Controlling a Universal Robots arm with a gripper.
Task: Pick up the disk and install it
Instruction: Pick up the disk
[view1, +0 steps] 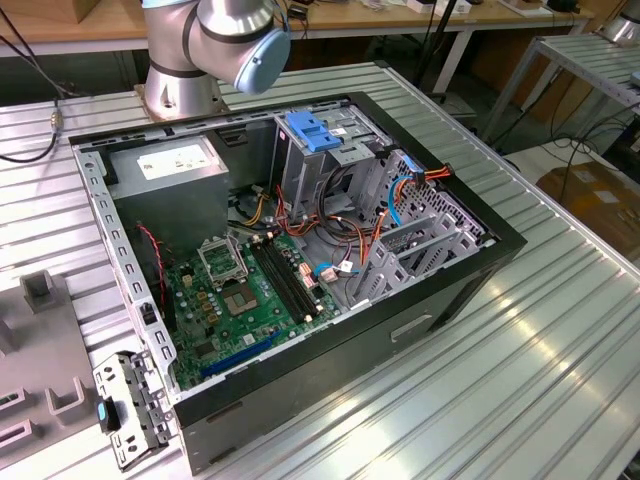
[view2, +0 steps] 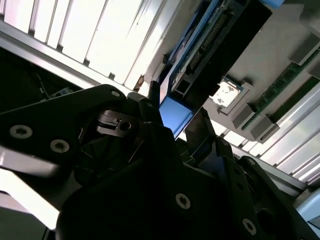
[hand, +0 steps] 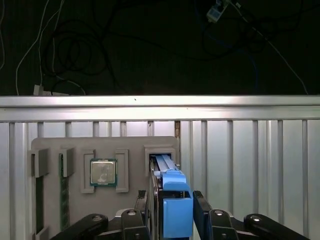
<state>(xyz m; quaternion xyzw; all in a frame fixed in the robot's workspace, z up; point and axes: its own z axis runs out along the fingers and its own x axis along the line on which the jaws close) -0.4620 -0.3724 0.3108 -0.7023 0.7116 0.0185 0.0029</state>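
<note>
We are looking at the disk (hand: 170, 170) standing on edge in a slot of the grey holder tray (hand: 132, 145). The slot is by the tray's corner nearest the long edge of the slatted metal table (hand: 240, 160), and a processor chip (hand: 103, 172) is lying in the recess just beside it. The gripper (hand: 171, 195) is straddling the disk's blue-framed end, close on both sides, though we are not able to tell whether the claw is clamping it. In the exterior view the open computer case (view1: 330, 370) is sitting mid-table, with the tray lying at the table's edge on the exterior view's left.
</note>
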